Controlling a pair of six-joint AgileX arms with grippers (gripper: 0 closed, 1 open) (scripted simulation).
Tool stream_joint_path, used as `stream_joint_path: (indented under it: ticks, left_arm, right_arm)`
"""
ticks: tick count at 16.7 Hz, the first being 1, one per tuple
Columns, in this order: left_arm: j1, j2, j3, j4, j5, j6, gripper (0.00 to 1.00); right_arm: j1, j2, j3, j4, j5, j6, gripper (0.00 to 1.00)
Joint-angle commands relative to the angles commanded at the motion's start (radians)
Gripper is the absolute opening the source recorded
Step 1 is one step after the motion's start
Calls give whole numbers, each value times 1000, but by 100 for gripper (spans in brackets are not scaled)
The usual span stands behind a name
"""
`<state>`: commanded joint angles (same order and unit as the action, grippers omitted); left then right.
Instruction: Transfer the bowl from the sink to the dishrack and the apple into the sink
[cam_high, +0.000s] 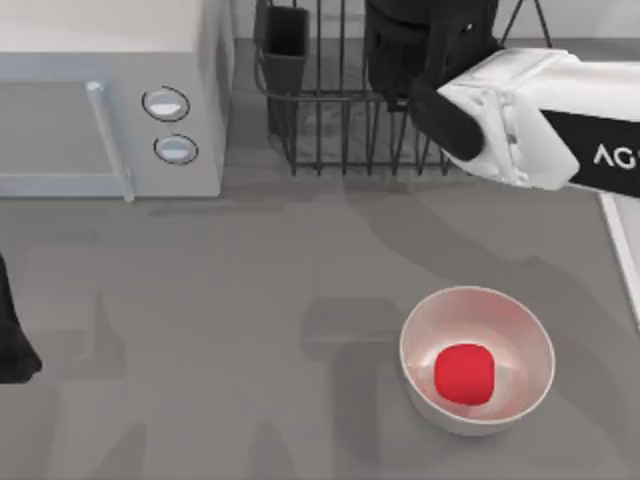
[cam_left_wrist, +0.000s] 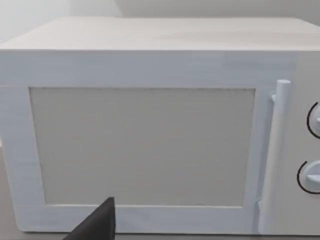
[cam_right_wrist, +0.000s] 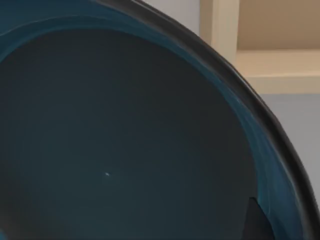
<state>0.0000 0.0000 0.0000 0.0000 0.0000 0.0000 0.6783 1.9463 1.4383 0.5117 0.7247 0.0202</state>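
Right gripper (cam_high: 425, 50) over the dishrack (cam_high: 340, 120), bowl (cam_right_wrist: 125, 140) close under its camera; I can't tell its grip.
"AG" reads on my right arm; apple (cam_high: 464, 374) sits in white bowl (cam_high: 520, 330); microwave (cam_high: 100, 100) has 2 knobs.

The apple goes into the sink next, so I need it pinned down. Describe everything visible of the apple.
The apple is small, bright red, smooth and rounded, with a matte, even skin; no stem can be made out. It sits at the bottom of a glossy white bowl, roughly centred, casting a reddish tint on the bowl's inner wall. The bowl stands upright on the grey table toward the right front in the top view. Nothing but the bowl touches the apple.
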Motion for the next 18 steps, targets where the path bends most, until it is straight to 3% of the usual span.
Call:
stream_joint_path:
  ticks: [4, 9, 18]
  left_arm:
    - [0, 0, 0, 0, 0, 0, 100]
    - [0, 0, 0, 0, 0, 0, 100]
    - [0, 0, 0, 0, 0, 0, 100]
  right_arm:
    - [-40, 88, -92, 169, -52, -2, 0]
    - [-46, 98, -105, 189, -60, -2, 0]
    - [-46, 98, -105, 189, -60, -2, 68]
